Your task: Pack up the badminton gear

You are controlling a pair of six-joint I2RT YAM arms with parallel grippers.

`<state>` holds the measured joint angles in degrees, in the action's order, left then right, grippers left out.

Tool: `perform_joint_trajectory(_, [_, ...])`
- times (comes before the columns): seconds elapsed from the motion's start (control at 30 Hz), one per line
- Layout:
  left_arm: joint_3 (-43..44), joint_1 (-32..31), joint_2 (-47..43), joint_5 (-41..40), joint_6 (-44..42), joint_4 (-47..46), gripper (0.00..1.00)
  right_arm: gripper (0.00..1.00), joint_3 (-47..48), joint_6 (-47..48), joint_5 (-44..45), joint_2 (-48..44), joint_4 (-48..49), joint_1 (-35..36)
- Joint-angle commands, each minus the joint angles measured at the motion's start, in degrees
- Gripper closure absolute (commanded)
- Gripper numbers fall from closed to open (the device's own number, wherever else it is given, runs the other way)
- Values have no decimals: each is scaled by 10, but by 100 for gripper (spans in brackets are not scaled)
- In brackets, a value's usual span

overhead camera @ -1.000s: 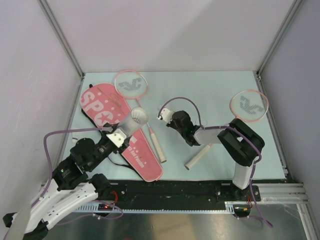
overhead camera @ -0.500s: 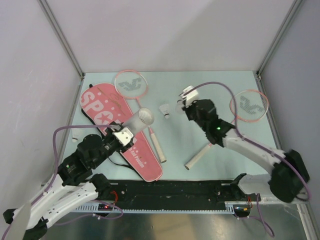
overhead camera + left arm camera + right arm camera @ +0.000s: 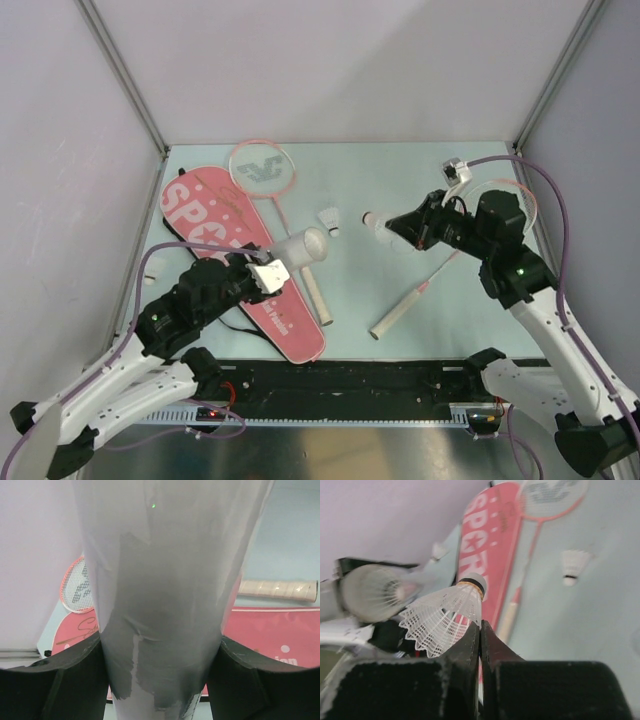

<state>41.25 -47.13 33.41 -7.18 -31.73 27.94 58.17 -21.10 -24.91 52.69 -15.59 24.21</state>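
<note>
Since a second ago my right arm has lifted up from the middle of the surface (image 3: 400,170) and turned towards the tube, and my left arm has tipped the tube over so its open mouth faces across.

My right gripper (image 3: 398,229) is pressed together on the feather skirt of a shuttlecock (image 3: 377,225), which it holds off the surface with the cork pointing away from the fingers. Off to the left, in the wrist view, I see the blurred open end of the tube (image 3: 372,592). Below and just ahead lies the second shuttlecock (image 3: 329,219), loose on the surface. Under the arm itself lies one racket (image 3: 398,314), its head partly hidden behind the wrist.

My left gripper (image 3: 262,275) is spread wide around the tube, one finger on each side, clamping it near its closed end. Directly beneath that gripper lies the pink bag (image 3: 215,225), flat on the surface. Beside the bag, just past the tube's mouth, is the other racket (image 3: 262,165), its handle running back towards me.
</note>
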Motion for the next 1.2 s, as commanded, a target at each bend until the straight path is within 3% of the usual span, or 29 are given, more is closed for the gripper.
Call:
perform_joint_trajectory(0.0, [30, -3, 19, -5, -81, -20, 53, 100, 24, -82, -151, -43, -19, -10])
perform_joint_trajectory(0.27, [53, -3, 49, 16, -126, -14, 52, 100, 33, -148, -252, -45, -16, -11])
perform_joint_trajectory(0.6, [47, -6, 44, 59, -123, -14, 52, 100, 34, -179, -230, -12, 16, 15])
perform_joint_trajectory(0.9, [47, -7, 36, 67, -120, -15, 52, 100, 44, -209, -199, 71, 72, 103])
perform_joint_trajectory(1.0, [46, -7, 38, 83, -118, -14, 52, 90, 55, -200, -171, 99, 55, 128])
perform_joint_trajectory(1.17, [46, -8, 38, 95, -113, -14, 52, 58, 69, -169, -80, 124, 23, 157])
